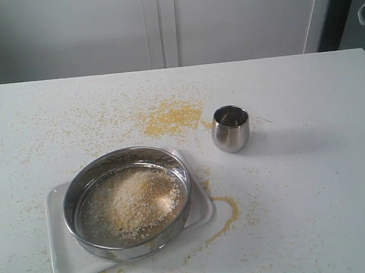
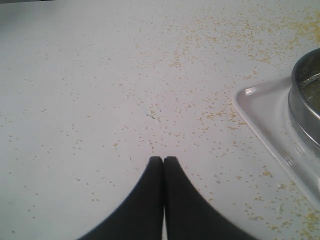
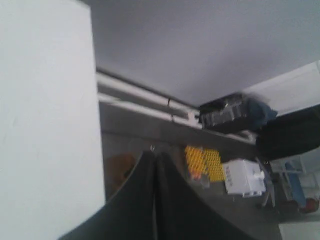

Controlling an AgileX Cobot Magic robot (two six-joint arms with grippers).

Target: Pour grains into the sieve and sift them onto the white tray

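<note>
The round steel-rimmed sieve [image 1: 129,202] rests on the white tray [image 1: 63,249] at the front left of the table. A heap of pale and golden grains [image 1: 135,199] lies on its mesh. Only a bit of my right arm shows at the right edge of the exterior view. My left gripper [image 2: 163,159] is shut and empty, hovering over bare table speckled with grains. The tray's corner [image 2: 260,112] and the sieve's rim [image 2: 300,95] lie off to one side of it. My right gripper [image 3: 155,154] is shut and empty, pointing off the table toward the room's clutter.
A small shiny steel cup [image 1: 230,128] stands upright right of the sieve. Spilled grains [image 1: 171,117] form a yellow patch behind the sieve, and a curved trail [image 1: 226,217] lies by the tray's right side. A white wall stands behind the table.
</note>
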